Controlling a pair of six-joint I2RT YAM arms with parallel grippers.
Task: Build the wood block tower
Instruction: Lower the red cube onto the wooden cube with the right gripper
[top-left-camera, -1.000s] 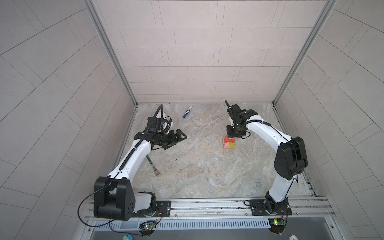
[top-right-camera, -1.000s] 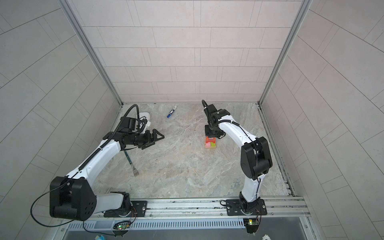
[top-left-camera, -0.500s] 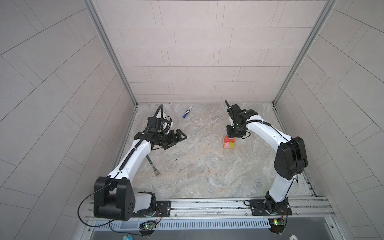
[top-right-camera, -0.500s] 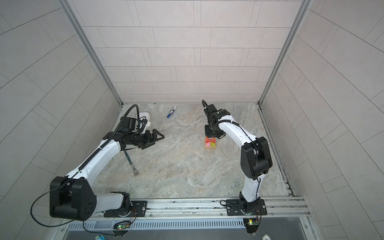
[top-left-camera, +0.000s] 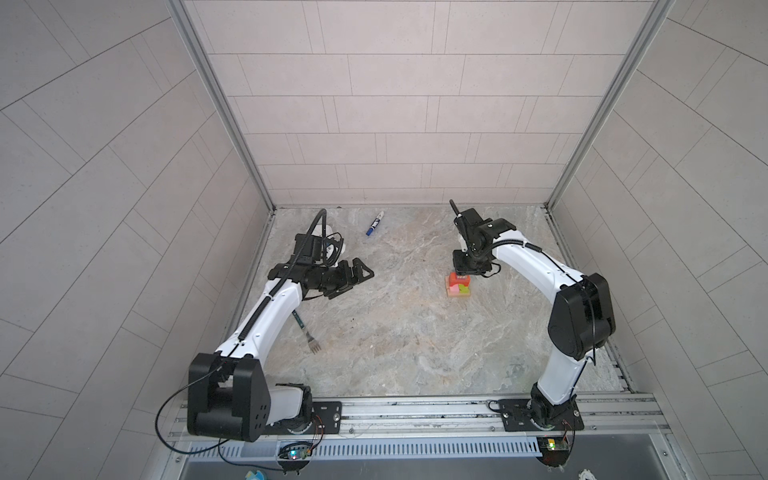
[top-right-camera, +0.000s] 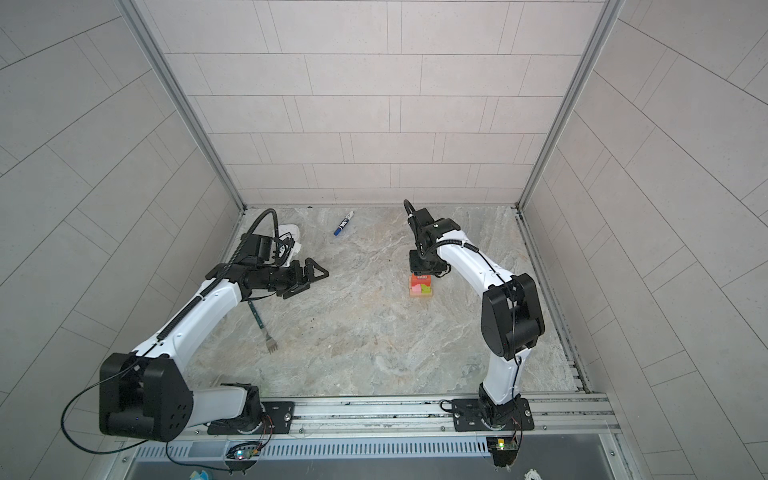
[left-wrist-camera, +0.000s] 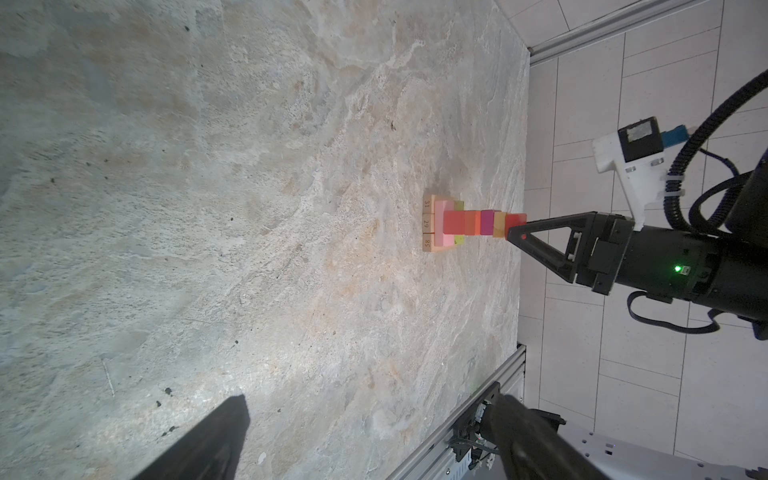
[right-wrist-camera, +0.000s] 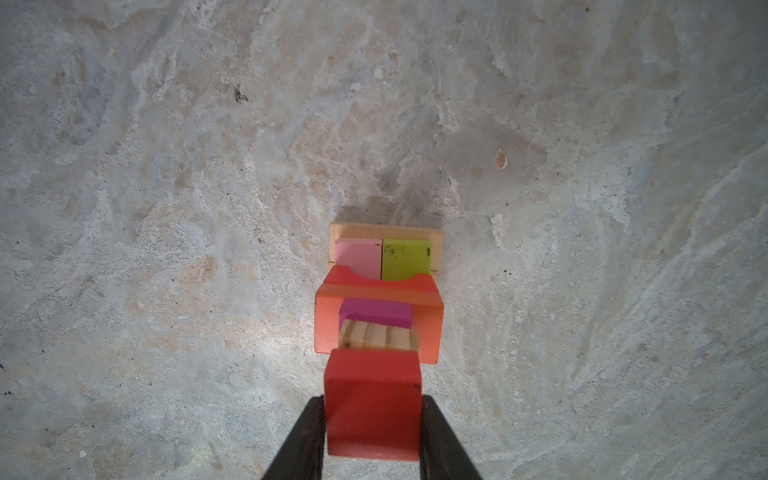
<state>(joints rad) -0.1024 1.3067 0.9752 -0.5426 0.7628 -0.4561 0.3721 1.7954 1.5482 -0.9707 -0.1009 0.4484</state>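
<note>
The tower (right-wrist-camera: 386, 291) stands right of the middle of the floor, seen in both top views (top-left-camera: 458, 286) (top-right-camera: 421, 286). It has tan bars at the base, then a pink and a lime bar, a red arch, an orange bar, a magenta cube and a tan cube. A red cube (right-wrist-camera: 372, 399) is topmost. My right gripper (right-wrist-camera: 372, 436) comes straight down over the tower, its fingers pressed against both sides of the red cube (left-wrist-camera: 516, 220). My left gripper (top-left-camera: 353, 276) hovers far to the left, wide open and holding nothing, pointing toward the tower (left-wrist-camera: 457, 222).
A blue-capped marker (top-left-camera: 375, 223) lies near the back wall. A fork (top-left-camera: 309, 334) lies on the floor under the left arm. A white object (top-right-camera: 289, 230) sits at the back left, partly behind the left wrist. A metal rail (top-left-camera: 415, 409) runs along the front.
</note>
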